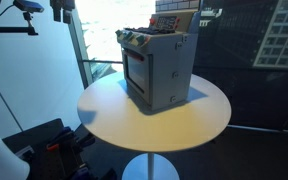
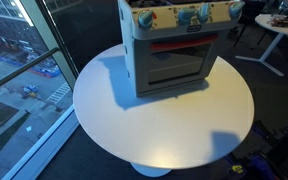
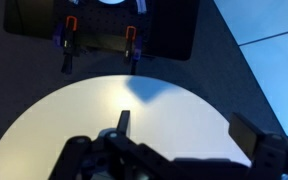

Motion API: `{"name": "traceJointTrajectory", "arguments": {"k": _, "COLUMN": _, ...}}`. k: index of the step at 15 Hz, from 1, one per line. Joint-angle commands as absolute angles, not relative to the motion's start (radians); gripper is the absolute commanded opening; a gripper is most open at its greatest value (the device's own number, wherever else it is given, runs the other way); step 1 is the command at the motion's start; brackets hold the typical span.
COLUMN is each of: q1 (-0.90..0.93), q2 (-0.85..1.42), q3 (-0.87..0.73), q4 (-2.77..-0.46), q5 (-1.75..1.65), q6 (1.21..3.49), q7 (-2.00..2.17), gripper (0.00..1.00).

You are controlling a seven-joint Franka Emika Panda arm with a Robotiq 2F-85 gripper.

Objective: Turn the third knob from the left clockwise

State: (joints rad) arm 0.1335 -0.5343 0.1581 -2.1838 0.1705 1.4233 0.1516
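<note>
- The knob row is located along the top front of the toy stove.
- The gripper is held well apart from it (fully open).
- The third from the left should be approached squarely and gripped centrally.

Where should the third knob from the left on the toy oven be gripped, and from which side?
Pinch the third knob by its rim, coming straight at the toy oven's front. The knobs stick out forward in a row above the door, so a frontal pinch likely leaves room to twist clockwise. Its exact shape is too small to tell.
</note>
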Motion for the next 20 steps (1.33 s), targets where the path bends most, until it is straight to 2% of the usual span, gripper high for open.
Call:
{"name": "traceJointTrajectory", "arguments": {"k": 1, "q1": 0.119, "q2": -0.486, "q3": 0.166, "q4": -2.115, "q5": 0.157, "q6": 1.438, "q7": 0.153, "gripper": 1.0}}
{"name": "traceJointTrajectory", "arguments": {"k": 10, "q1": 0.087, "q2": -0.417, "q3": 0.161, "q4": -2.035, "q5": 0.11, "q6": 1.561, "q7": 0.196, "gripper": 1.0}}
{"name": "traceJointTrajectory", "arguments": {"k": 20, "q1": 0.047, "q2": -0.441, "q3": 0.168, "q4": -2.086, "q5": 0.014, "q6": 1.772, "q7": 0.299, "gripper": 1.0}}
